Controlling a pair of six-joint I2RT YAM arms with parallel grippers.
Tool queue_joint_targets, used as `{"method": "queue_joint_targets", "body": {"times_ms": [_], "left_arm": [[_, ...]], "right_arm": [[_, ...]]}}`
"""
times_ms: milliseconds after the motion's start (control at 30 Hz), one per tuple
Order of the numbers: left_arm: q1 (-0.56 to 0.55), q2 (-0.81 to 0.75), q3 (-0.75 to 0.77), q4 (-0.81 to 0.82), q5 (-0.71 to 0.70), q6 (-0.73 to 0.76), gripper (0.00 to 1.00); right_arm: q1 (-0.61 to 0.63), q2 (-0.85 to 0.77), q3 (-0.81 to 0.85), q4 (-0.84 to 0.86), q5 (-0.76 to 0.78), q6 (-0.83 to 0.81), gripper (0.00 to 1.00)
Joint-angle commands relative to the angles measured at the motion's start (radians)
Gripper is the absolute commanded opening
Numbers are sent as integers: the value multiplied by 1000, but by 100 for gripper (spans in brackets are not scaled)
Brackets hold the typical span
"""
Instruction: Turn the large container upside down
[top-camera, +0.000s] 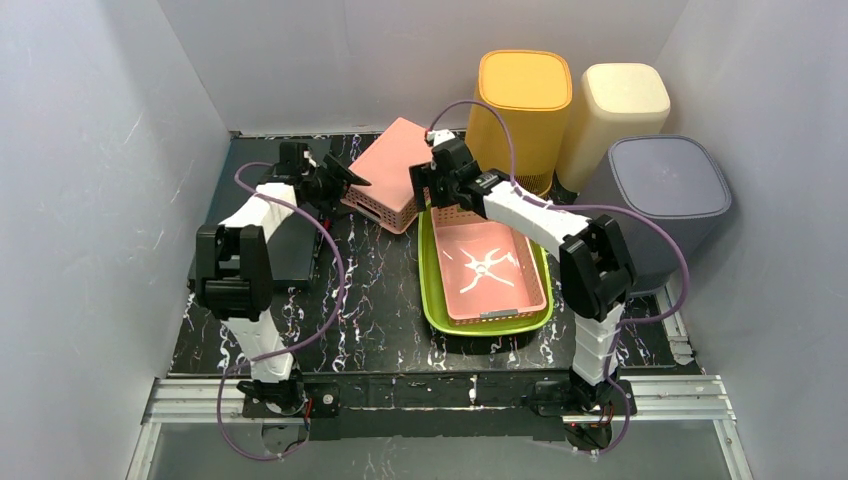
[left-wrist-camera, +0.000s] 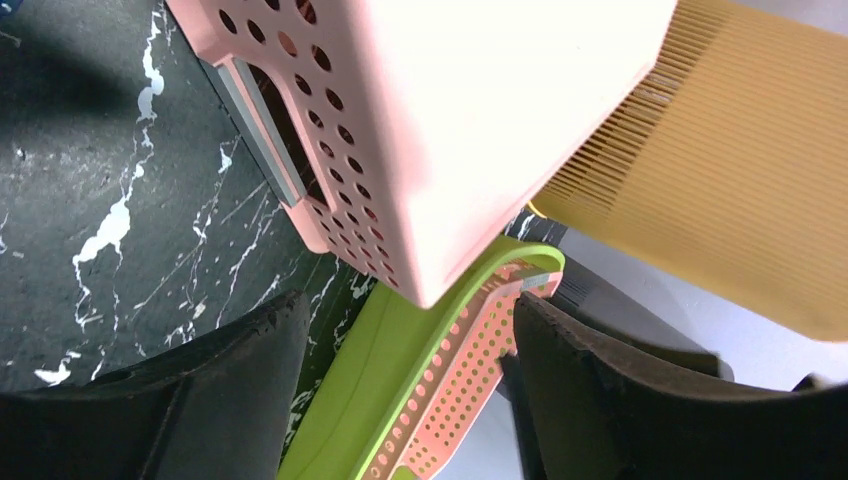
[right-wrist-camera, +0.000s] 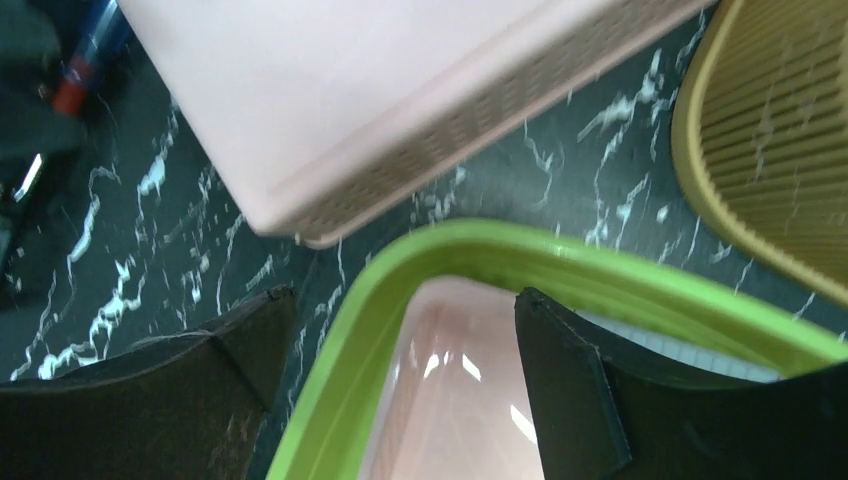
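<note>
Rim of the green tray (right-wrist-camera: 600, 275), at its end toward the bench's far edge, sits right under the open right gripper (right-wrist-camera: 400, 300); the open left gripper (left-wrist-camera: 410, 300) is farther away.

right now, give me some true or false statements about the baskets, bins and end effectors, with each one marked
1. A pink nested basket sits inside the green tray. True.
2. The other basket lies bottom up, beyond the tray's far left corner. True.
3. The grey bin stands left of the tray. False: it stands to the tray's right.
4. The right end effector is shut on the tray's rim. False: it is open, and the rim's far corner shows between its fingers.
5. The left end effector is open. True.
</note>
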Motion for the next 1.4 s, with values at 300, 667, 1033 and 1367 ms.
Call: {"method": "queue_joint_targets", "body": {"times_ms": [300,667,1033,1367], "left_arm": [[-22,205,255,-42,-69,-6,69],[-13,427,622,-262,-156,195,68],[10,484,726,-279,-180,237,68],[14,237,551,-266,-117,318,68]], "right_arm": [[2,-301,-251,51,-110,98,89],[0,-569,-433,-14,30,69,90],[-1,-759,-568,-67,195,90,92],[-1,-771,-584,-166,173,152,91]]}}
